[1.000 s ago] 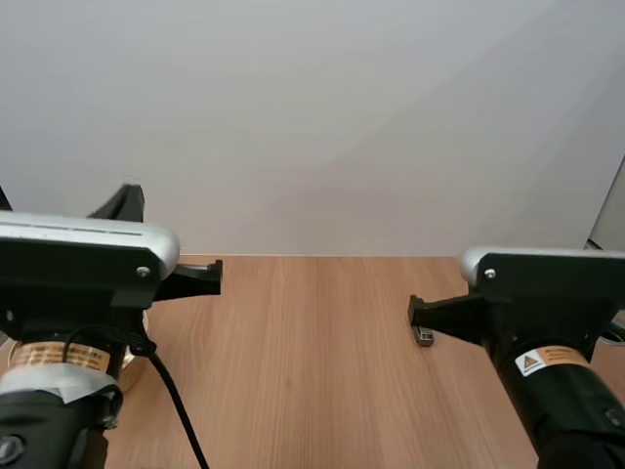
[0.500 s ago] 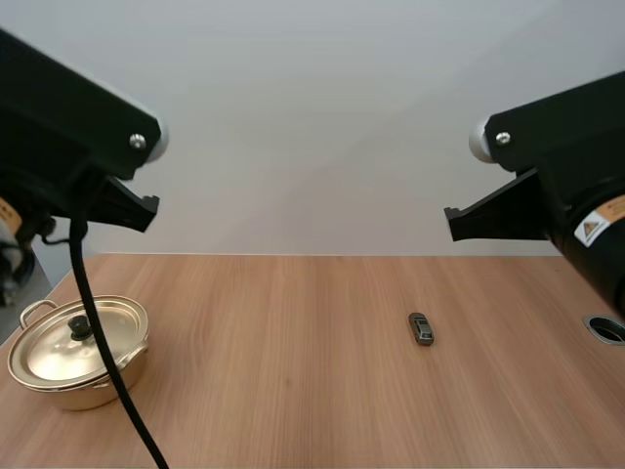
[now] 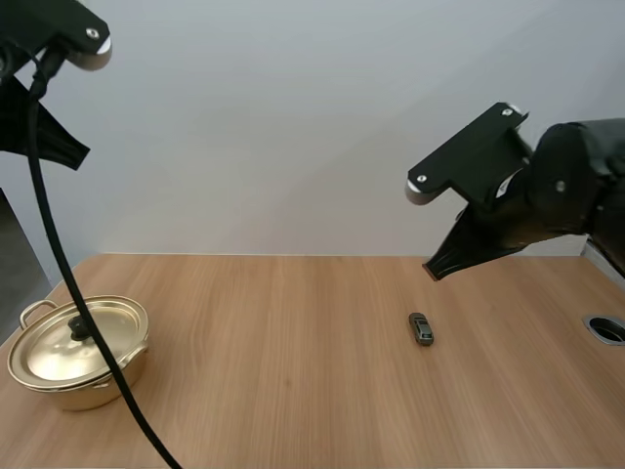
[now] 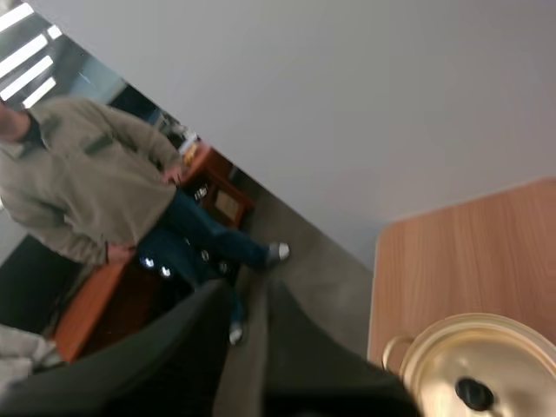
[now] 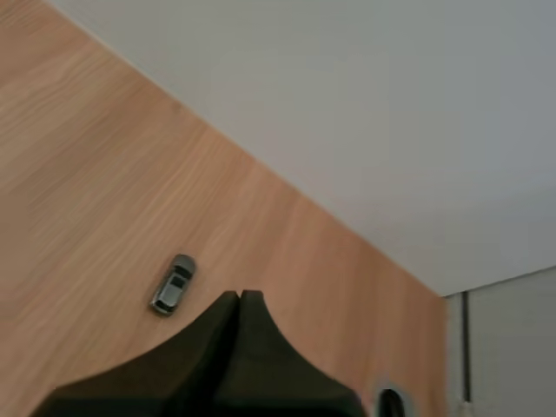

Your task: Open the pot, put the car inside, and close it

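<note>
- Pot (image 3: 76, 354): brass-coloured, standing on the wooden table (image 3: 293, 391) near its left edge. The lid (image 3: 70, 344) is seated on it, with a black knob (image 3: 80, 328) at its centre.
- Car (image 3: 421, 329): small and grey, resting on the table right of centre, well apart from the pot.
- Right gripper (image 3: 437, 269): raised in the air above and in front of the car, on the robot's side, with no contact. In the right wrist view the two black fingers (image 5: 208, 347) lie pressed together as one dark wedge and hold nothing. The car (image 5: 172, 285) lies on the wood just beside the fingertips in that view, outside them and not between them.
- Left gripper (image 4: 248, 291): in the left wrist view its fingers (image 4: 174, 356) stand a little apart, with a narrow gap between them and nothing in it. The pot (image 4: 486, 365) lies below and off to one side of the fingers, apart from them, lid on.
- Round hole (image 3: 605, 329) in the table top near the right edge, beyond the car.
- A person (image 4: 87, 191) stands on the floor beyond the table's left edge, seen in the left wrist view.
</note>
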You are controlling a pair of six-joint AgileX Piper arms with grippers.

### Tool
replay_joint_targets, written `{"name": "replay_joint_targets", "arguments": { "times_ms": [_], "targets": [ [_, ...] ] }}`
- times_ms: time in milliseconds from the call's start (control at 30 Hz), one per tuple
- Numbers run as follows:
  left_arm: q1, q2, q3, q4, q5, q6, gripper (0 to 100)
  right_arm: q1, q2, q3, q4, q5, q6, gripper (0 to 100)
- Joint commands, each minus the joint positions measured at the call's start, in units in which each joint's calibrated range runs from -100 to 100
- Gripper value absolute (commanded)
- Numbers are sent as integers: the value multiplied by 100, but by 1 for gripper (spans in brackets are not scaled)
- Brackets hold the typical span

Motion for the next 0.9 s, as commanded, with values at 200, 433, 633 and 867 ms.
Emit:
{"name": "replay_joint_targets", "arguments": {
  "times_ms": [200, 433, 633, 867],
  "targets": [
    [567, 4184, 68, -971, 1367, 452, 82, 2, 148, 4, 643, -33, -77, 0],
    [602, 4927, 68, -1350, 1468, 496, 82, 2, 148, 4, 700, -15, -77, 0],
    [677, 5615, 68, -1586, 1614, 547, 82, 2, 148, 4, 700, 140, -77, 0],
    [797, 6000, 68, -1706, 1296, 699, 82, 2, 148, 4, 700, 157, -77, 0]
  ]
}}
